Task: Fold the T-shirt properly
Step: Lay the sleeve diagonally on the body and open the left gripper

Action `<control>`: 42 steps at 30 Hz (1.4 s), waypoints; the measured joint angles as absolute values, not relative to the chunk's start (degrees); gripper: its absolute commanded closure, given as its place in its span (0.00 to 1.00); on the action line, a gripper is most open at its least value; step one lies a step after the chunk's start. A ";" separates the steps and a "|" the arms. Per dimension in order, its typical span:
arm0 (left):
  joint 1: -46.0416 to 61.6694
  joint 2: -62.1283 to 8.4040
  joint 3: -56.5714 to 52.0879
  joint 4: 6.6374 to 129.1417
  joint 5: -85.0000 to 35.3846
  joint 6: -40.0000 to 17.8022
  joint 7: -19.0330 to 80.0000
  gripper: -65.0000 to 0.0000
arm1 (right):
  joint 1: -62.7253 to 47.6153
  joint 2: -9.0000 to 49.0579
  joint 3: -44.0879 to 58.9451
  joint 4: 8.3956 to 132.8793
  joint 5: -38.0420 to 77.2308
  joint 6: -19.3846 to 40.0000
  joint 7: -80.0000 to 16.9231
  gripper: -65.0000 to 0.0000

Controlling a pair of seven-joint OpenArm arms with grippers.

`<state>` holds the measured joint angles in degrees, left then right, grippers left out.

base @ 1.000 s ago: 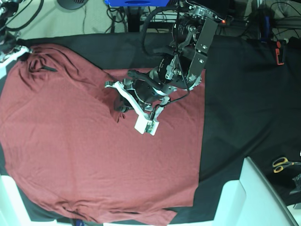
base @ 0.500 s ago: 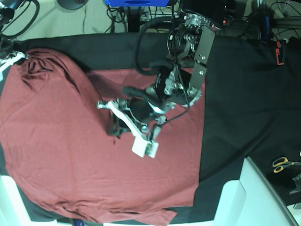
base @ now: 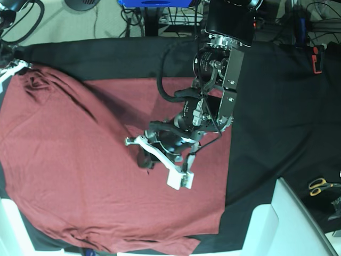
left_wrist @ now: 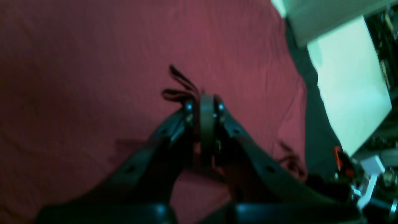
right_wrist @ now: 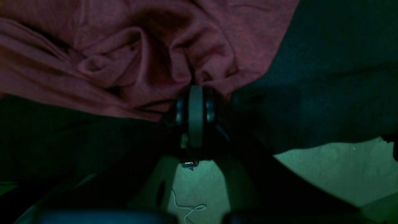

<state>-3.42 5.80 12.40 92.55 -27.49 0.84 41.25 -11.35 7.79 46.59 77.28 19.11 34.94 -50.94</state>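
Left gripper [left_wrist: 203,107] clamped on a T-shirt [base: 74,176] fold; right gripper [right_wrist: 196,93] pinching its bunched corner at the table cloth [base: 277,106] edge.

Plain brick-red T-shirt [base: 80,176], no print, on black table cloth [base: 277,117]; yellow-handled scissors [base: 319,185], blue bin [base: 154,2], white box [base: 298,224].

surface: black table cloth [base: 272,96]; on it: T-shirt [base: 74,181] spread wide; scissors [base: 319,185] near right edge
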 measured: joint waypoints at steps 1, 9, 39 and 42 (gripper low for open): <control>-3.44 5.69 12.34 92.23 -27.49 0.86 41.28 1.00 | -11.40 7.99 46.59 77.71 19.05 34.92 -51.53 0.99; -3.03 5.69 12.34 91.77 -27.49 0.86 41.36 1.00 | -9.50 8.34 46.57 82.24 19.16 34.74 -56.45 0.99; -4.97 4.93 5.72 87.53 -27.27 0.64 41.36 1.00 | 5.65 9.19 36.10 71.13 5.08 32.82 -56.31 0.99; -5.63 4.91 5.72 87.35 -27.31 0.67 41.34 1.00 | 5.50 9.30 36.12 70.83 5.04 32.82 -53.67 0.99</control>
<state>-5.63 4.91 5.72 87.35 -27.31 0.67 41.34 5.50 9.30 36.12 70.83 5.04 32.82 -53.67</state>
